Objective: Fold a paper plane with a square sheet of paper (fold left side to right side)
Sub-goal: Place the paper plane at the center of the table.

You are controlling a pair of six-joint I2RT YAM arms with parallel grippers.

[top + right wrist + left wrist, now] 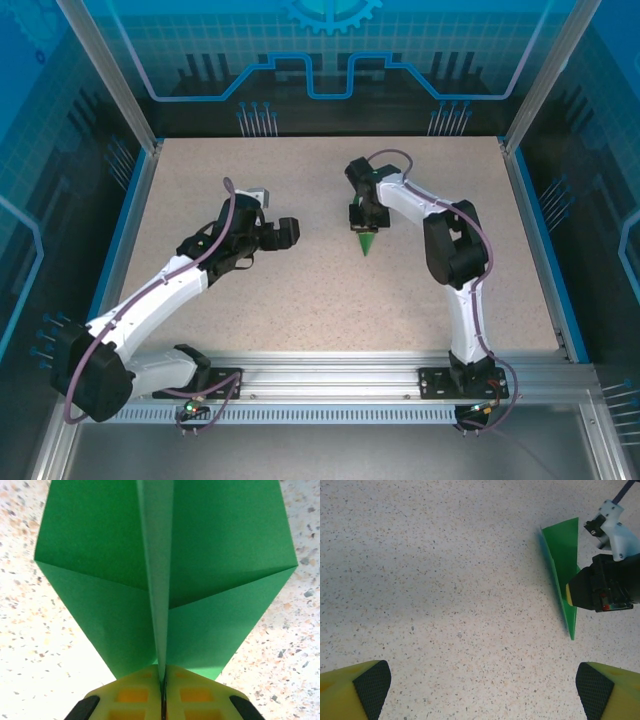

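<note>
The green paper plane (367, 240) is a creased, pointed dart near the table's middle, its tip toward the near edge. My right gripper (362, 221) is shut on its upright centre fold; in the right wrist view the yellow fingers (131, 697) pinch that ridge, and the wings (100, 580) spread to both sides. In the left wrist view the paper plane (563, 555) stands on edge at the right, with the right gripper (572, 594) clamped on it. My left gripper (290, 232) hovers left of the plane, open, its yellow fingertips (362, 690) wide apart over bare table.
The speckled beige tabletop (300, 300) has blue rails along its left and right edges (540, 240) and an aluminium rail at the near edge (330, 370). The enclosure's frame posts (110, 75) rise at the back corners.
</note>
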